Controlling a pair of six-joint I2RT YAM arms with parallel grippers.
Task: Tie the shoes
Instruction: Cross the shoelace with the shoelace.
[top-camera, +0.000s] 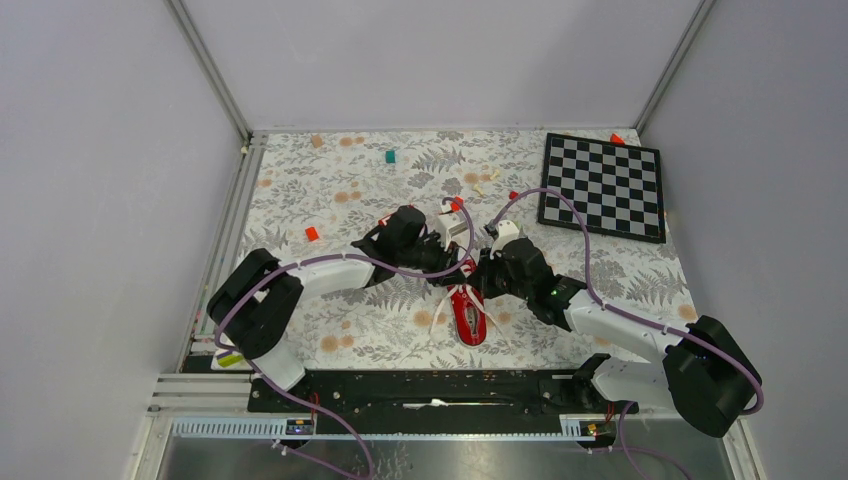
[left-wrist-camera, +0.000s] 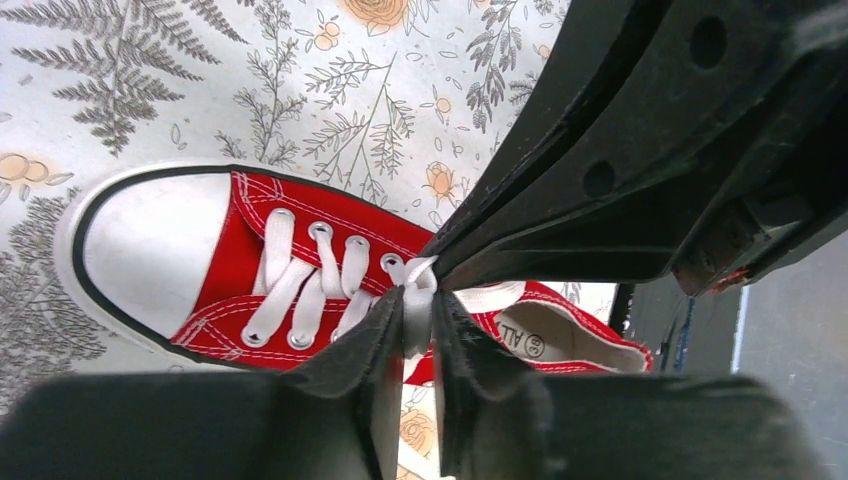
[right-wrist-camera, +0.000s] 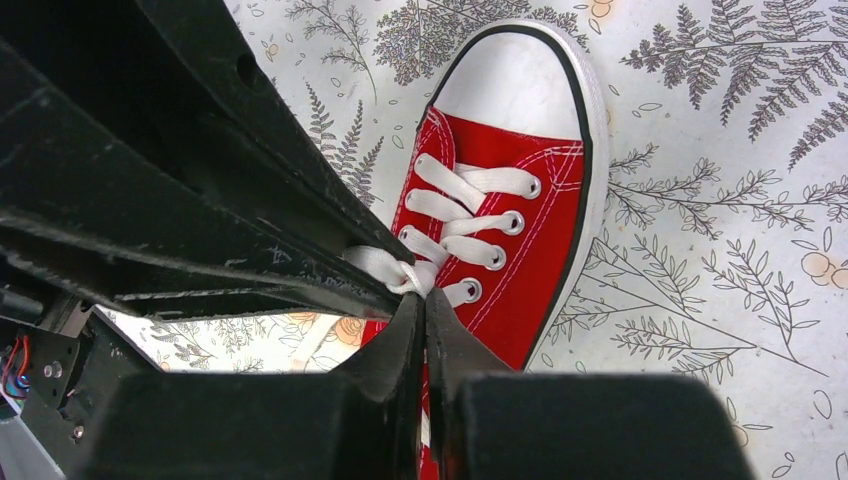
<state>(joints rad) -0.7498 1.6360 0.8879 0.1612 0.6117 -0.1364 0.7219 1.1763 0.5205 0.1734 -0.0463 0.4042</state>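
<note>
Clearly, the work is at the throat of the small red canvas low-top sneaker (top-camera: 467, 315), which sits on its sole on the fern-and-flower printed tablecloth (top-camera: 330, 190), between the two arms and near the front of the table. Both tools meet just past its top eyelets.

The left gripper (left-wrist-camera: 418, 330) pinches a strand of the flat white laces (left-wrist-camera: 300, 280) where they cross. The right gripper (right-wrist-camera: 424, 320) has its fingers pressed together with the tips at that same crossing. It probably traps a strand too, though the view there is too crowded to be sure.

I judge the step to be passing a lace from the right gripper to the left. To do it well, confirm the left grip before opening the right. Then release the lace from the right gently, so the light sneaker neither lifts nor skids. Ease off if a strand starts to slip.
</note>
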